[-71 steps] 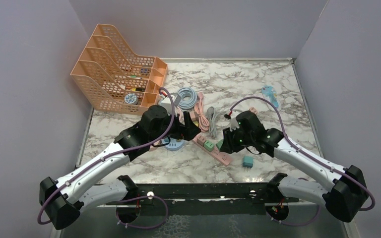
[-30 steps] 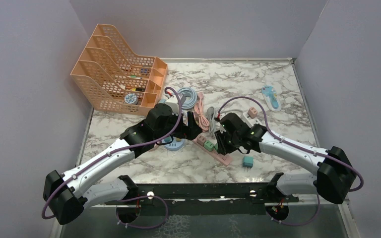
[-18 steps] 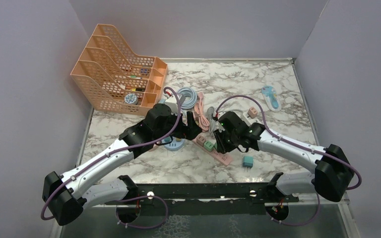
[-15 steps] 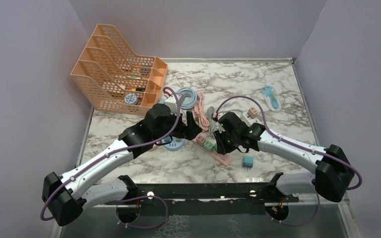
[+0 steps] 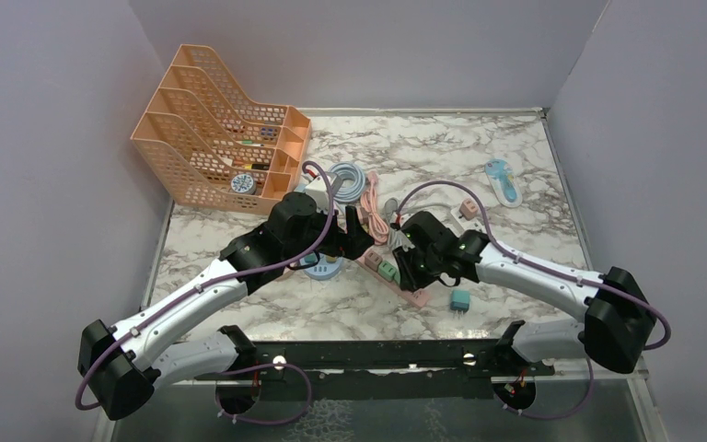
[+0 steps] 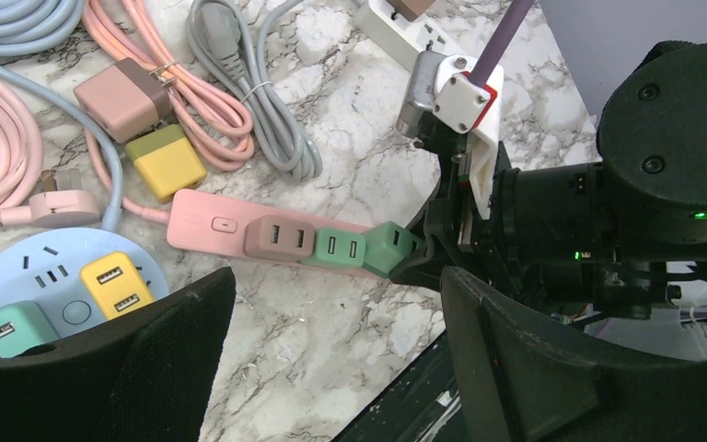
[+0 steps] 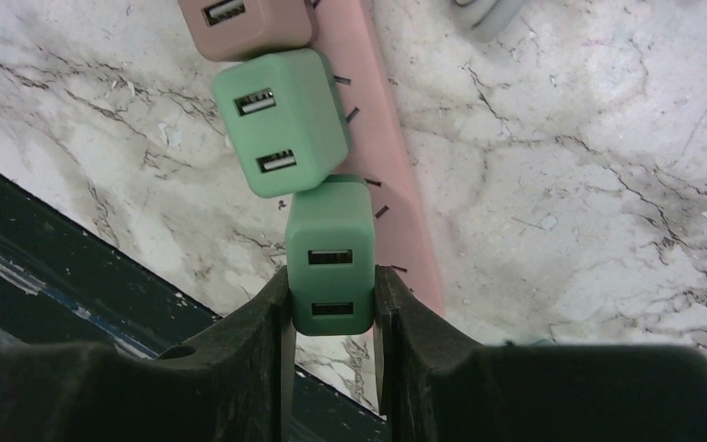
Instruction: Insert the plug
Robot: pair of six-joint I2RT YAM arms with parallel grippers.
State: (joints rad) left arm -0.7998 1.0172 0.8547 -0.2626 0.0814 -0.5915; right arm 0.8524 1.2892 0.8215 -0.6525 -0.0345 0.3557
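My right gripper is shut on a green two-port USB plug. It holds the plug against the pink power strip, right beside a lighter green plug and a brown plug that sit on the strip. In the left wrist view the held plug is tilted at the end of that row. My left gripper is open and empty, hovering high by the strip's back left end. In the top view the two grippers are close together.
A round blue socket hub with a yellow plug lies at my left finger. Pink and grey cables, a yellow adapter and a brown adapter lie behind the strip. A teal plug lies loose. Orange file trays stand far left.
My right gripper has moved left along the strip with the green plug, up to the row of seated plugs. My left arm has barely moved over the last second.
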